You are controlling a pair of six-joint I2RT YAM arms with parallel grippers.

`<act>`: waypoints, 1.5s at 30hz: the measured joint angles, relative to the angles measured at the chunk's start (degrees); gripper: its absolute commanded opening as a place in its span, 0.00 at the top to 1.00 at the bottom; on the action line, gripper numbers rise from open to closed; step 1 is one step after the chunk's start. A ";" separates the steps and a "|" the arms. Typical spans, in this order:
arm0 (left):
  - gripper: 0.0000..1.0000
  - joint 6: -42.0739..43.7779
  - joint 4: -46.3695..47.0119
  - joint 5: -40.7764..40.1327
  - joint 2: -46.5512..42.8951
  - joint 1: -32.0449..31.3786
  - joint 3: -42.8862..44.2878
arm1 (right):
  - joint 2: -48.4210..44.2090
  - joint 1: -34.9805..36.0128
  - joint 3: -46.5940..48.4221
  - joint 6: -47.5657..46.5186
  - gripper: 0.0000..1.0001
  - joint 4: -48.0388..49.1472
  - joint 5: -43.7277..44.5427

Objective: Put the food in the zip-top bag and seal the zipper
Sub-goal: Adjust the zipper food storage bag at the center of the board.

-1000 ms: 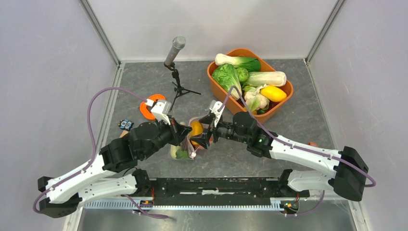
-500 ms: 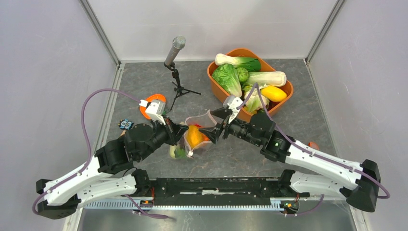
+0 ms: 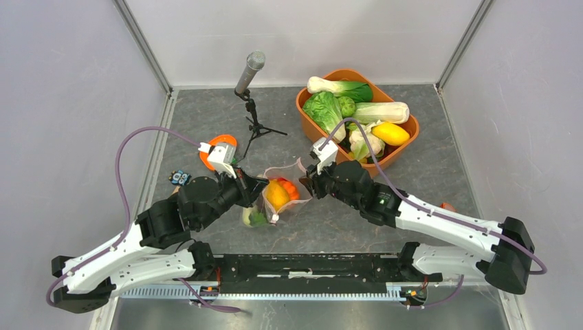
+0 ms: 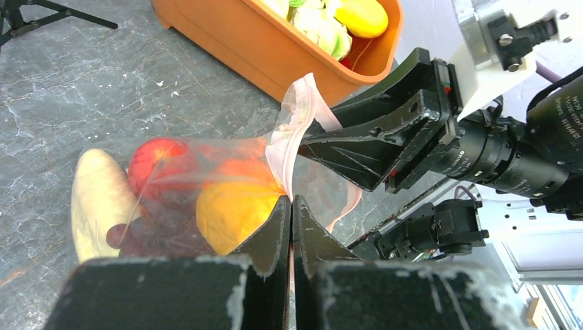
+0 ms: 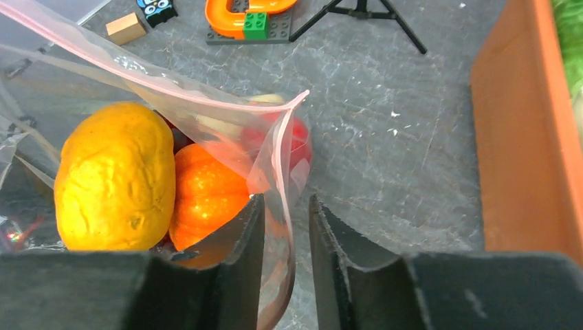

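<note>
The clear zip-top bag (image 3: 280, 197) lies between the two arms with its mouth open. Inside it are food pieces: a yellow one (image 5: 113, 175), an orange one (image 5: 206, 192), a red one (image 4: 157, 159), dark grapes (image 4: 148, 230) and a pale piece (image 4: 100, 199). My left gripper (image 4: 291, 203) is shut on the near end of the pinkish zipper (image 4: 292, 130). My right gripper (image 5: 287, 206) straddles the bag's opposite rim. Its jaws stand a little apart with the pink strip (image 5: 275, 158) loose between them.
An orange tub (image 3: 300, 103) of leafy vegetables and a yellow piece stands at the back right, close behind the right wrist. A microphone on a tripod (image 3: 251, 72) stands at the back centre. An orange toy piece (image 3: 218, 146) and small blocks (image 3: 180, 178) lie left.
The right gripper drew back from the bag's mouth, then came onto the bag's right rim with its jaws much narrower. The left gripper kept its hold.
</note>
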 measured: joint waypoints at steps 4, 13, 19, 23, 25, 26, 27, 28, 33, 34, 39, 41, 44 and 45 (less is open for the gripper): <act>0.98 -0.02 0.00 0.00 -0.02 0.00 0.00 | 0.63 0.00 0.55 -0.55 1.00 -0.28 -1.38; 0.98 0.02 -2.58 -2.36 -3.19 0.00 1.40 | -7.10 0.00 1.70 -4.92 1.00 6.14 -7.63; 0.98 0.04 -5.79 -3.52 -5.79 0.00 4.70 | -2.73 0.11 9.27 -6.51 1.00 6.43 -9.53; 0.98 0.02 -6.78 -3.43 -5.79 0.00 5.57 | 0.83 0.11 9.75 -5.55 1.00 8.44 -13.49; 0.98 0.04 -7.52 -3.34 -5.77 0.00 5.92 | 2.36 0.09 9.70 -4.85 0.98 9.16 -15.08; 0.98 0.04 -7.74 -3.23 -5.77 0.00 6.19 | 3.13 0.07 9.70 -4.70 0.97 9.33 -15.65; 0.98 0.04 -7.76 -3.10 -5.77 0.00 6.43 | 3.69 0.07 9.70 -4.70 0.96 9.29 -15.65; 0.98 0.02 -7.76 -2.95 -5.75 0.00 6.60 | 4.13 0.07 9.70 -4.70 0.95 9.09 -14.84; 0.98 0.02 -7.08 -2.69 -3.54 0.00 6.43 | 5.40 -0.72 9.44 -5.01 0.92 5.66 -6.16; 0.98 0.02 -6.71 -2.45 -2.62 0.00 5.99 | 5.55 -1.25 9.18 -5.09 0.91 5.29 -5.49; 0.98 -0.02 -4.09 -2.29 1.53 0.00 1.40 | 5.68 -4.04 7.02 -5.20 0.75 2.97 -4.04; 0.98 -0.04 -2.75 -1.90 2.38 0.00 -0.28 | 5.42 -4.83 6.49 -5.35 0.66 2.19 -4.07; 0.98 -0.04 -1.86 -1.73 2.27 0.00 -1.33 | 4.24 -5.57 6.45 -6.21 0.49 1.11 -4.35; 0.98 -0.04 -1.29 -1.73 2.12 0.00 -1.33 | 3.69 -5.81 6.45 -6.29 0.47 0.85 -4.50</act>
